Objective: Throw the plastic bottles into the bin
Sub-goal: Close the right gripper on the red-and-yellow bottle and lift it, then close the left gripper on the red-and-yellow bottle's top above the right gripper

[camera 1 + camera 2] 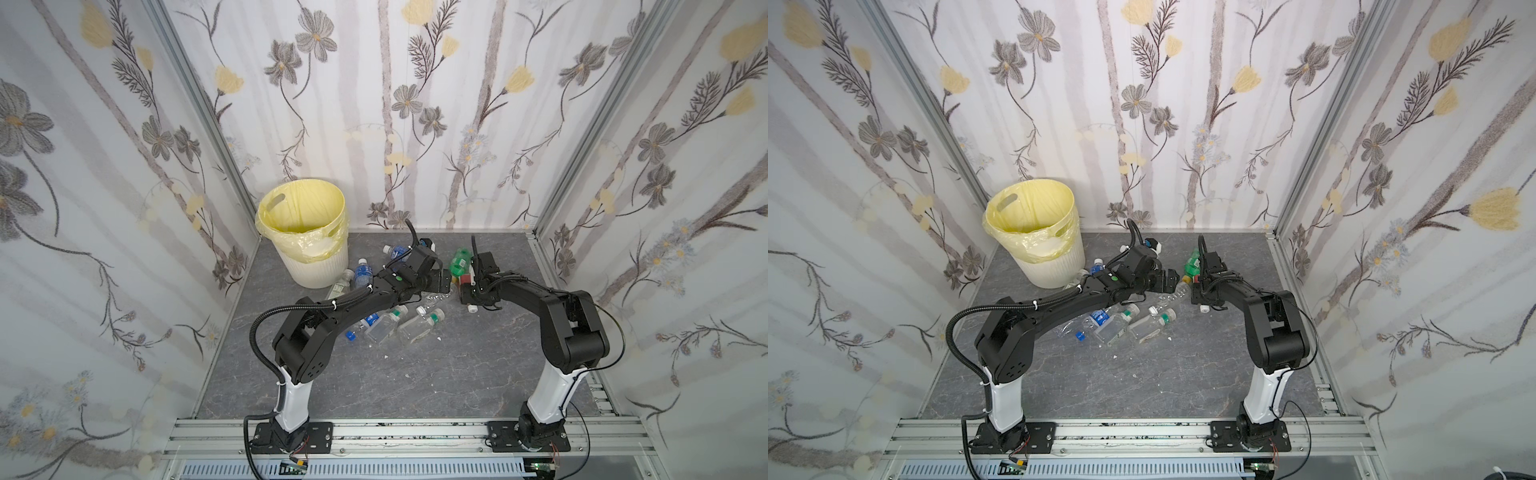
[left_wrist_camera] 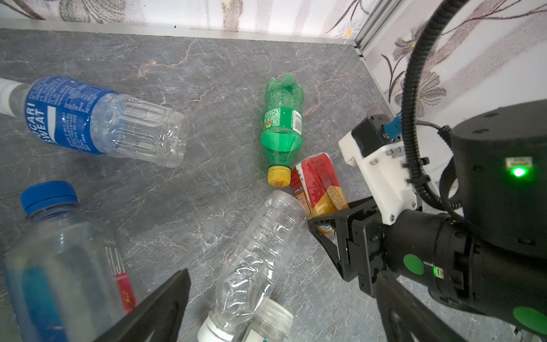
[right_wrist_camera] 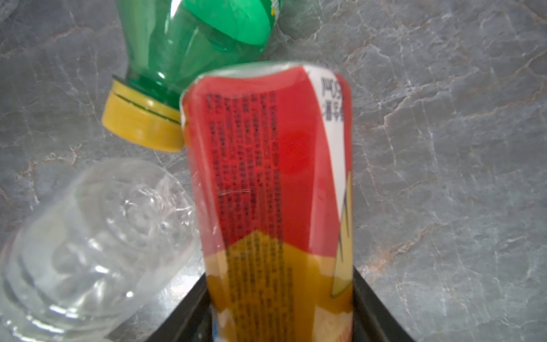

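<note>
Near the POCARI SWEAT bottle, the left claw stands spread while the right claw pinches the red-labelled bottle.

A grey marble-patterned counter spreads across the booth, with a few tiny white scraps lying near its middle. Floral wallpaper panels rise on the left, far and right sides. An aluminium rail runs along the near edge.

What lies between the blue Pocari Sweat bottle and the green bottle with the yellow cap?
Nothing: the left wrist view shows only bare tabletop between the Pocari Sweat bottle and the green bottle.
</note>
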Motion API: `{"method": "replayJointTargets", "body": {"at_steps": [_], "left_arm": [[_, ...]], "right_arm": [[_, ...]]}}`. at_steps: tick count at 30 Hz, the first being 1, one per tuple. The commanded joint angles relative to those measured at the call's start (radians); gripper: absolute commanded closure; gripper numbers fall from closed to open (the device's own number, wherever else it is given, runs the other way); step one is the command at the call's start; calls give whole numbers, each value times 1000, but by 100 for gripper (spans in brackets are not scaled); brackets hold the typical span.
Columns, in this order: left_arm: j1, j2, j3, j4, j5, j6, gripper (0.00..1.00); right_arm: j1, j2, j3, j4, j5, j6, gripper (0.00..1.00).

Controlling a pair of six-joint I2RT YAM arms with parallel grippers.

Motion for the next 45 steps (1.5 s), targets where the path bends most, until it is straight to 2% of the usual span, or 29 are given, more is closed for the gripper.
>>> {"method": "replayJointTargets", "body": {"at_steps": [1, 7, 10, 16, 21, 34, 45], "left_arm": [[-1, -5, 6, 25, -13, -7, 0], [0, -20, 22, 23, 2, -17, 0], [15, -44, 18, 23, 14, -65, 0], [55, -92, 15, 20, 163, -111, 0], [129, -145, -8, 20, 252, -211, 0], [208, -183, 25, 20, 360, -274, 0], [249, -159, 24, 22, 390, -294, 0]], "right_arm": [[1, -42, -29, 12, 10, -2, 41], [2, -139, -95, 24, -31, 7, 41], [12, -188, -117, 35, -52, 20, 41], [86, -268, -104, 19, -96, 50, 41], [155, -318, -47, -11, -123, 59, 41], [207, -317, 90, -11, -247, 41, 41], [228, -299, 130, 38, -301, 56, 40]]}}
